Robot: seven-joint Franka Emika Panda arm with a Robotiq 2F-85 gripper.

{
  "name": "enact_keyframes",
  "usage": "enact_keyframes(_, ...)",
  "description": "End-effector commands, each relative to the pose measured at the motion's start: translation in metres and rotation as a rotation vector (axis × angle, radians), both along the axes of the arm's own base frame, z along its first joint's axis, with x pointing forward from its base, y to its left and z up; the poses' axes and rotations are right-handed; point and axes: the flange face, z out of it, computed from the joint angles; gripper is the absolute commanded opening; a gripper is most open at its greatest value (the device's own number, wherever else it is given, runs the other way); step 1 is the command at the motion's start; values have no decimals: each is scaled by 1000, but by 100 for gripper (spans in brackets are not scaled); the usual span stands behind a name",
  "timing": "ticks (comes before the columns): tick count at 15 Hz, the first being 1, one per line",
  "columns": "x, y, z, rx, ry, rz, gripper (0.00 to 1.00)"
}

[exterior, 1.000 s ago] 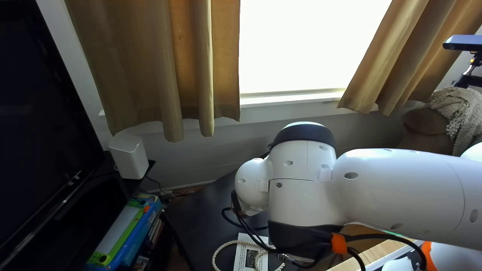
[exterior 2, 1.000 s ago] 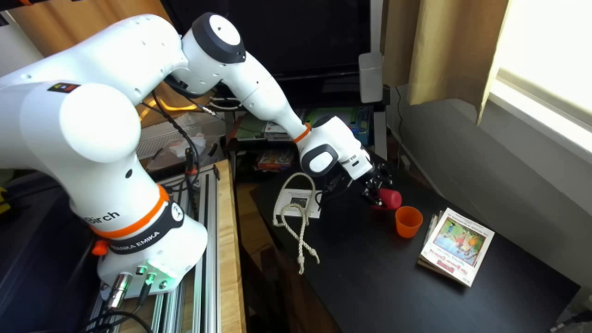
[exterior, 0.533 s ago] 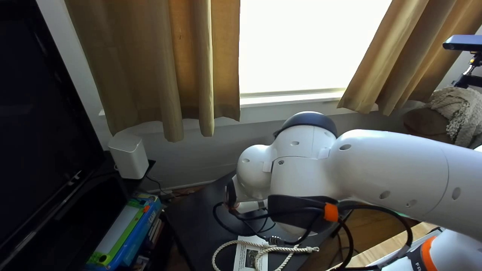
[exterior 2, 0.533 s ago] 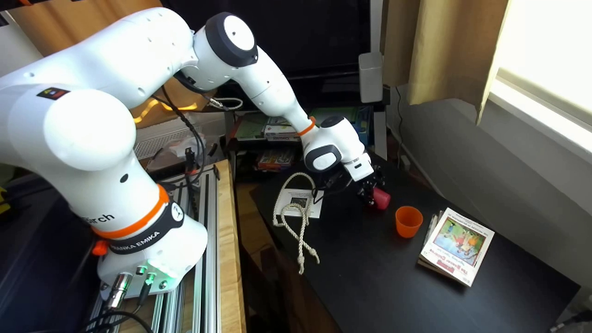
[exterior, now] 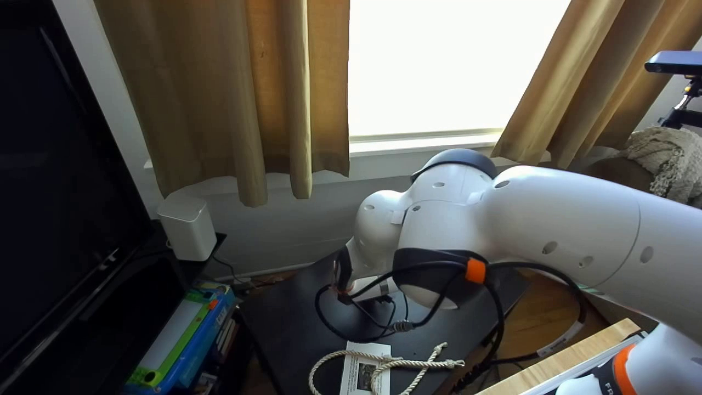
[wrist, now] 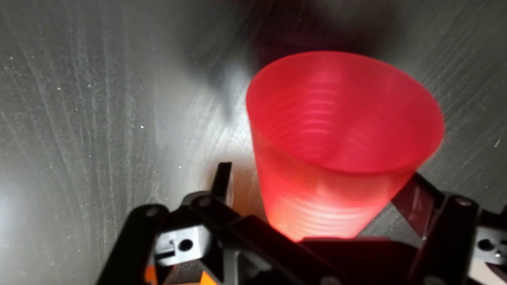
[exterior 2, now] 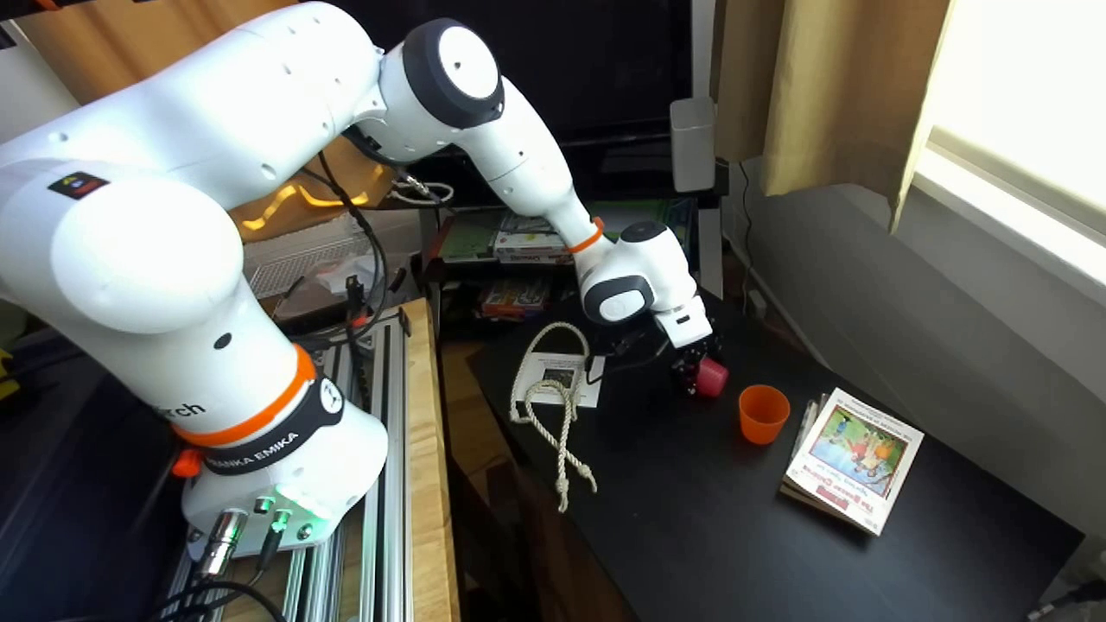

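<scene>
A translucent red cup [wrist: 340, 118] fills the right half of the wrist view, its mouth turned toward the camera. My gripper [wrist: 321, 176] has its fingers spread wide on either side of it. A visible gap separates the left finger [wrist: 222, 178] from the cup wall. The right finger [wrist: 420, 202] meets the cup's outline; contact there cannot be judged. Black gripper parts cover the cup's base. In an exterior view the red cup [exterior 2: 711, 378] appears tilted beside the dark gripper, low over the black table [exterior 2: 691, 518]. The arm hides gripper and cup in an exterior view [exterior: 439, 230].
An orange cup [exterior 2: 764, 415] stands just right of the red one. Beyond it lies a stack of books [exterior 2: 851, 458]. A rope [exterior 2: 566, 432] rests partly on a white printed sheet [exterior 2: 587, 393]. A wall [exterior 2: 950, 345] and beige curtain [exterior 2: 829, 104] border the table.
The arm's elbow has risen, and the wrist has shifted a little. The red cup has moved slightly left in an exterior view, away from the orange cup, which has stayed in place.
</scene>
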Motion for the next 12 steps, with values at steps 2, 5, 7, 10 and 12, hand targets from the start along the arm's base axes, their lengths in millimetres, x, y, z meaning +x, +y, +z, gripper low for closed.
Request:
enact_keyframes(2, 15, -4, -3, 74, -27, 62, 100)
enact_keyframes(5, 23, -11, -3, 110, -32, 91, 100)
enact_keyframes(7, 28, -20, -6, 140, -7, 91, 100)
enact_keyframes(10, 33, -31, -8, 187, 20, 62, 100)
enact_keyframes(12, 36, -39, -8, 215, 29, 32, 99)
